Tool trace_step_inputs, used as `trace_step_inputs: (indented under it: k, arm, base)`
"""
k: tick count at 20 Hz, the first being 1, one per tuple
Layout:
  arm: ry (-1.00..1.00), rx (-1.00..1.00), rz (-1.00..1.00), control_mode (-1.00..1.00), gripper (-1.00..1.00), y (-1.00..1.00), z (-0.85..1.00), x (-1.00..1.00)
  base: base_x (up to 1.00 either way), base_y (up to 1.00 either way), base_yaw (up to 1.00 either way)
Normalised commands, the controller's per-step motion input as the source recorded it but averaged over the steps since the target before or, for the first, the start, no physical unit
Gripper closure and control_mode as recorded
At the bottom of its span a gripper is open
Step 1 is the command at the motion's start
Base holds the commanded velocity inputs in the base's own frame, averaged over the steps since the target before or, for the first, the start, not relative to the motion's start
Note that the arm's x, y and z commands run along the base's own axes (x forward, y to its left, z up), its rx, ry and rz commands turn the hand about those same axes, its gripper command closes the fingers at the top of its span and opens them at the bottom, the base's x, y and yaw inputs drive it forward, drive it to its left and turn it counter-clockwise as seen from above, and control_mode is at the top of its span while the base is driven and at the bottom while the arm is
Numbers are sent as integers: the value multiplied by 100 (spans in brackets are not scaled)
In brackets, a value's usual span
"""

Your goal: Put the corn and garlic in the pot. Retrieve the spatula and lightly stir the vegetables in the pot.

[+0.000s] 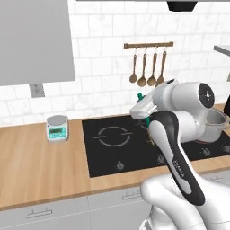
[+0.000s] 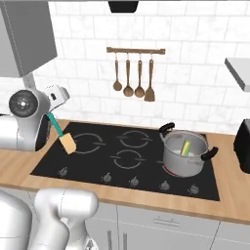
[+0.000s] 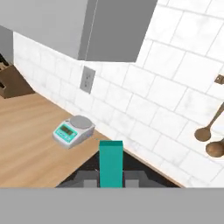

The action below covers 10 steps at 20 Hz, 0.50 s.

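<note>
My gripper [image 2: 51,111] hangs above the left side of the black cooktop [image 2: 97,161], shut on the spatula's teal-green handle [image 2: 54,126]. The spatula's yellow-orange blade [image 2: 68,143] points down, just over the left burner. In the hand view the teal handle [image 3: 110,162] stands between the dark fingers [image 3: 89,177]. The steel pot [image 2: 183,163] sits on the right front burner, well to the right of the gripper. The yellow-green corn [image 2: 185,147] lies inside it. The garlic is hidden. From the left base view my arm covers the left part of the pot [image 1: 216,122], and the gripper [image 1: 144,113] is beside my elbow.
A small kitchen scale [image 1: 57,127] stands on the wooden counter left of the cooktop. Brown wooden spoons and a wooden spatula hang from a rail [image 2: 135,50] on the tiled wall. A black toaster [image 2: 242,145] stands at the far right. A knife block [image 3: 11,82] sits farther left.
</note>
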Motion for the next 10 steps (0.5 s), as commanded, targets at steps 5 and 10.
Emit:
trace_step_inputs:
  k: [5, 10]
  arm:
    - [0, 0, 0, 100, 100, 0, 0, 0]
    - [0, 0, 0, 100, 100, 0, 0, 0]
  base:
    - [-3, -97, -12]
    - [19, -100, -2]
